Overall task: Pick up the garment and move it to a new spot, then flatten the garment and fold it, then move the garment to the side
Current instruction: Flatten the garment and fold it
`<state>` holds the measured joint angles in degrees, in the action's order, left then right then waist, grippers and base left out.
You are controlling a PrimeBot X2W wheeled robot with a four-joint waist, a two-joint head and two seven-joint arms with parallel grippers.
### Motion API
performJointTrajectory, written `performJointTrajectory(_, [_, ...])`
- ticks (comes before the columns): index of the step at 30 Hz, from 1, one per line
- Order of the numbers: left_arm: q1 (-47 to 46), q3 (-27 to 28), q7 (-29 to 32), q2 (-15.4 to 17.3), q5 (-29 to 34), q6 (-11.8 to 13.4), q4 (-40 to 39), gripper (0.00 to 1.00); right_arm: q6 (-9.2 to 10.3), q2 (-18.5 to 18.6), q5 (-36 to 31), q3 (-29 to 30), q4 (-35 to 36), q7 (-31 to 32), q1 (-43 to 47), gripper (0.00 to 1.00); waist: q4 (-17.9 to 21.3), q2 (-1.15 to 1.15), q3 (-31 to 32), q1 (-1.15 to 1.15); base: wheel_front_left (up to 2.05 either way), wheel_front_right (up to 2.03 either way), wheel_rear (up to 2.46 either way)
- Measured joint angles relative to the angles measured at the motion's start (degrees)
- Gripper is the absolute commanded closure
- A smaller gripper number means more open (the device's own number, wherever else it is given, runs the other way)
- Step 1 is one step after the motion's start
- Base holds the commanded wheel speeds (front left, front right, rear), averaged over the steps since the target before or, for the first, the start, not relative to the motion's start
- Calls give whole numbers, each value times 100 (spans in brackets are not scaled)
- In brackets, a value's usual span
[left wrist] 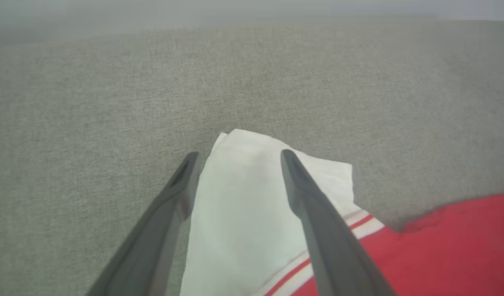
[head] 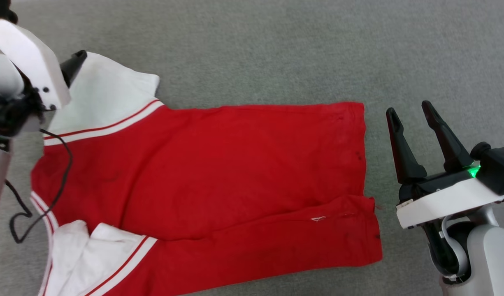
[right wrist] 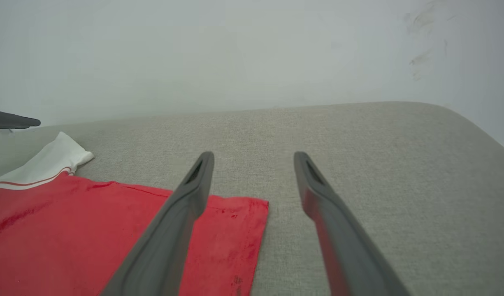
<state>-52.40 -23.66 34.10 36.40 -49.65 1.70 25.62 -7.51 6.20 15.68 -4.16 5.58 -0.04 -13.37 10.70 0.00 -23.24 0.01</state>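
Right pincer [head: 409,107] released, empty, just beside hem [head: 362,135]. Left pincer [left wrist: 239,154] released, spread over white sleeve [left wrist: 243,205]; contact unclear. Garment [head: 235,164] lies flat on grey fabric surface [head: 276,49]. Judged light, limp, thin: pinch hem corners or sleeve edge.

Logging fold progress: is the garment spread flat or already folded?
Partly folded: the garment lies flat, near side flap turned onto its body, far sleeve spread open.

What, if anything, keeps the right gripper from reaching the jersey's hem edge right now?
Probably nothing, so likely yes: the right gripper stands open beside the hem of the garment, with bare grey surface between them and nothing lying across it.
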Motion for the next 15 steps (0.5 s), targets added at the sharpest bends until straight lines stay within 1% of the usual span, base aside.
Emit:
performJointTrajectory(4, [-337,-142,751,190,-49,-63,294,0,1,-35,70,-48,-111,-21,-56,0,207,0,-291,0,0,0,0])
performJointTrajectory(10, [-487,-164,1323,279,-205,1,701,0,0,-71,201,-132,-252,5,-112,0,455,0,-620,-1,0,0,0])
performJointTrajectory(11, [-514,-158,1388,287,-253,10,746,13,0,-75,202,-143,-280,5,-124,0,487,0,-654,-1,0,0,0])
performJointTrajectory(12, [-522,-151,1447,291,-278,36,780,39,0,-75,210,-147,-298,-1,-126,0,514,0,-682,-1,0,0,0])
performJointTrajectory(13, [-541,-147,1508,293,-307,43,800,58,1,-74,226,-143,-320,-2,-127,0,535,0,-702,-1,0,0,0])
performJointTrajectory(14, [-552,-145,1537,302,-311,56,812,100,0,-74,242,-143,-337,-2,-131,0,548,0,-717,-1,0,0,0])
performJointTrajectory(15, [-553,-145,1537,303,-313,57,831,100,0,-70,252,-142,-350,-2,-138,0,554,0,-730,-1,0,0,0])
